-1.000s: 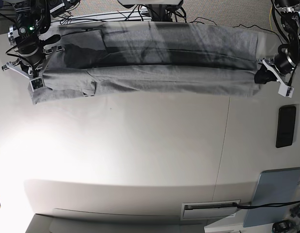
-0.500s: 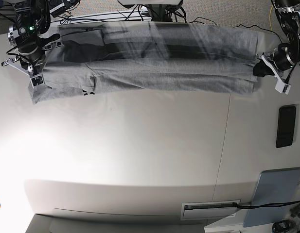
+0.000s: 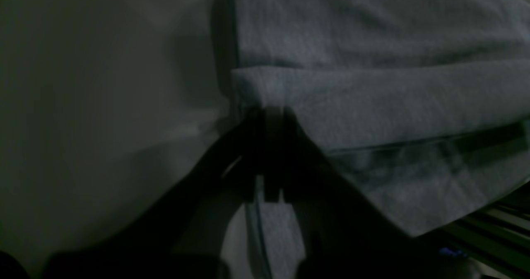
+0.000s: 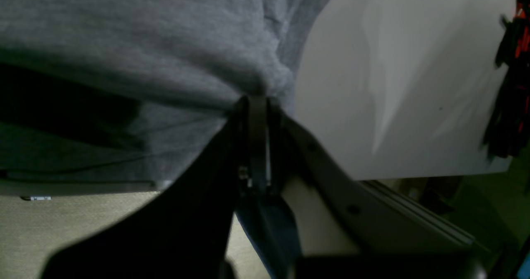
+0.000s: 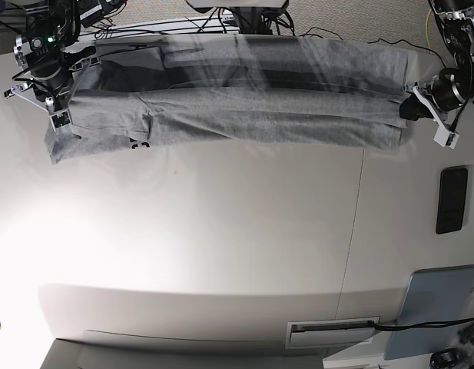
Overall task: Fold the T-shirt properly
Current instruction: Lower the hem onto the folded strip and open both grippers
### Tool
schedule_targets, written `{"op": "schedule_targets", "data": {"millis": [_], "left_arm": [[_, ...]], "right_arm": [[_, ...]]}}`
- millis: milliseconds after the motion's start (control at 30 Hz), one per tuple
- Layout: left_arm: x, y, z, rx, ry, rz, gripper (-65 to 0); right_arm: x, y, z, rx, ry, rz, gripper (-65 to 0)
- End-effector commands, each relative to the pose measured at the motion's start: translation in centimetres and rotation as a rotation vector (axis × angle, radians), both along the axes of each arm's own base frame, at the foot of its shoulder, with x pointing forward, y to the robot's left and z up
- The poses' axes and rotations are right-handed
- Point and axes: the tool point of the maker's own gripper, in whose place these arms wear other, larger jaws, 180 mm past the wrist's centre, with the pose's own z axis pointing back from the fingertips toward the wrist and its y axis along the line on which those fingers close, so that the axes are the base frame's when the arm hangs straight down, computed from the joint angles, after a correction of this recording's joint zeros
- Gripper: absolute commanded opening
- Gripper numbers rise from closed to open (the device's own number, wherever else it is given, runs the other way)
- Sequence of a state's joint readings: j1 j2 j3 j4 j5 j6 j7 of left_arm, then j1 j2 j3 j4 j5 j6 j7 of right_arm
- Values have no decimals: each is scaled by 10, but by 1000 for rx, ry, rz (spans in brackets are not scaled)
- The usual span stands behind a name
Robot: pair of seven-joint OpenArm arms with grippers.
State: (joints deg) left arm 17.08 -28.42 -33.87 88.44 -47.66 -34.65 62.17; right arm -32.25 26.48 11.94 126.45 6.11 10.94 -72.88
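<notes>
So from my seat at the controls, the T-shirt [image 5: 237, 104] is stretched out in a long band along the far edge of the bench [image 5: 221, 231], running nearly from one far corner to the other. It's folded lengthwise, with a plain grey flap lying over the top and a darker shadowy strip behind it. A tiny bit of black lettering pokes out from under the flap near the right arm's end.

The left pincer [image 5: 415, 109] sits at the far corner on the side with the black phone [image 5: 452, 200], and it's clamped on the shirt's end there. In the left wrist view the left pincer [image 3: 269, 121] has its jaws closed tight on a doubled edge of the T-shirt [image 3: 372, 105], with a hem seam showing just below the fold.

The right pincer [image 5: 58, 108] is at the opposite far corner, pinching that end of the cloth. In the right wrist view the right pincer [image 4: 256, 105] is closed on a bunched corner of the T-shirt [image 4: 145, 43], and the fabric sags behind it, lifted a little off the bench [image 4: 393, 84].

A grey pad [image 5: 436, 307] lies at the near corner below the phone.
</notes>
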Motion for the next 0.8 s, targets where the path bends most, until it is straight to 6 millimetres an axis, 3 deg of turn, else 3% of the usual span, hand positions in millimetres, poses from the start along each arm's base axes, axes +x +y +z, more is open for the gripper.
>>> {"op": "schedule_targets", "data": {"millis": [0, 267, 433, 633, 667, 767], "left_arm": [[7, 8, 11, 25, -30, -2, -650], [7, 8, 11, 24, -30, -2, -650], [7, 9, 11, 26, -26, -3, -650], [7, 8, 11, 25, -27, -3, -650], [7, 8, 11, 25, -27, -3, -625], [7, 8, 11, 25, -28, -3, -445]], "right_arm": [[3, -5, 9, -32, -19, 3, -650], [-1, 5, 2, -21, 23, 73, -650], [1, 8, 1, -10, 10, 81, -433], [1, 8, 2, -10, 7, 82, -418], [2, 8, 2, -10, 5, 83, -418], [4, 9, 3, -6, -7, 89, -418]]}}
